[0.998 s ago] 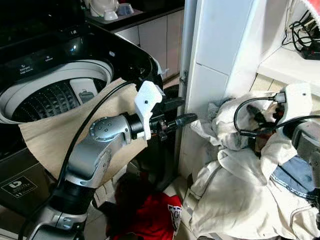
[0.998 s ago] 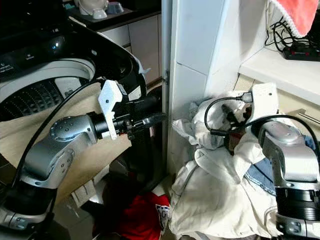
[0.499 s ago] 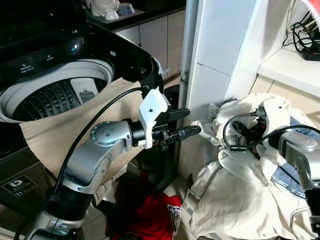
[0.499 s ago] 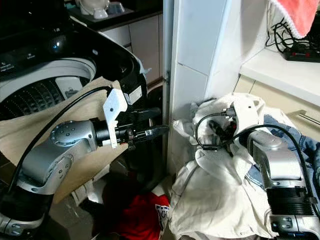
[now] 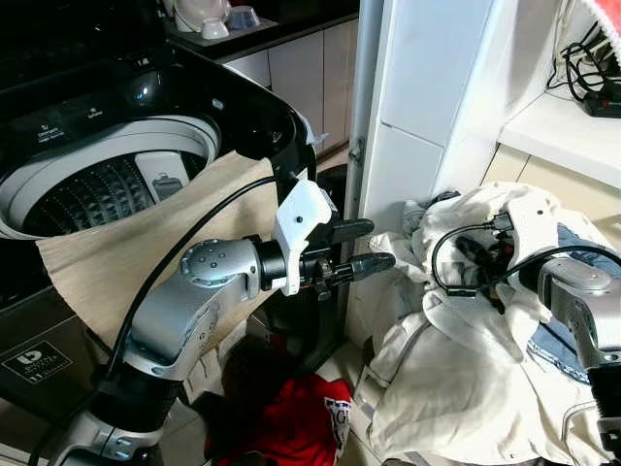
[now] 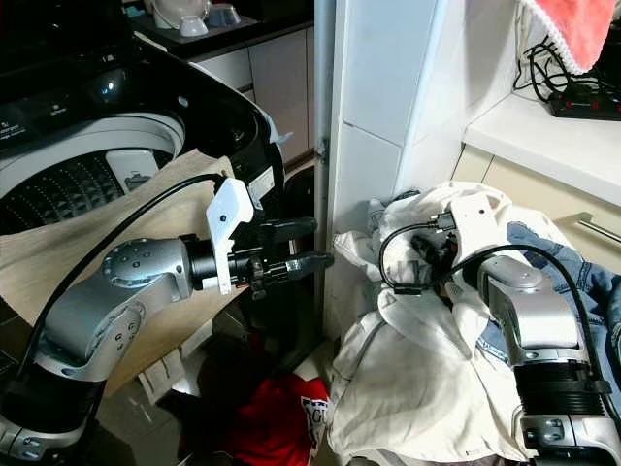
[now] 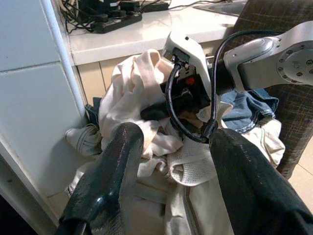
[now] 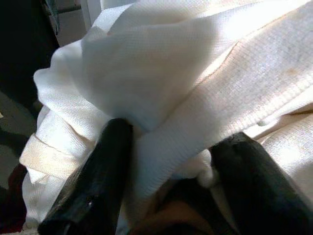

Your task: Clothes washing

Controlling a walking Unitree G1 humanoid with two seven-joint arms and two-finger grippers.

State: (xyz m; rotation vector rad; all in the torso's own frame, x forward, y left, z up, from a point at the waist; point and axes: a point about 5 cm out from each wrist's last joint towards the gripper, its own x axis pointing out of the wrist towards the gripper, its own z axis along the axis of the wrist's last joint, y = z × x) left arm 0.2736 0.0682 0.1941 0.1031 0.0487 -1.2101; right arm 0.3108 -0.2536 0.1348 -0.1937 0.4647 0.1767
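Laundry: right claw (image 8: 161, 196) sits buried in the heap of cream-white cotton clothes (image 5: 456, 379) beside the tiled pillar, fingers spread around a fold. Left claw (image 5: 364, 248) hovers spread nearby. Best pinch deep, then lift.

White garment (image 5: 456, 359): I see it crumpled in a heap raised off the floor against the white tiled wall, cream-white, partly mesh-textured.
Denim piece (image 6: 543, 243): blue, tucked into the heap's right side.
Red garment (image 5: 296, 417): on the floor just left of the heap.
Beige cloth (image 5: 107, 262): draped over the washer's rim.
Washer (image 5: 107, 165): lid open, drum showing.
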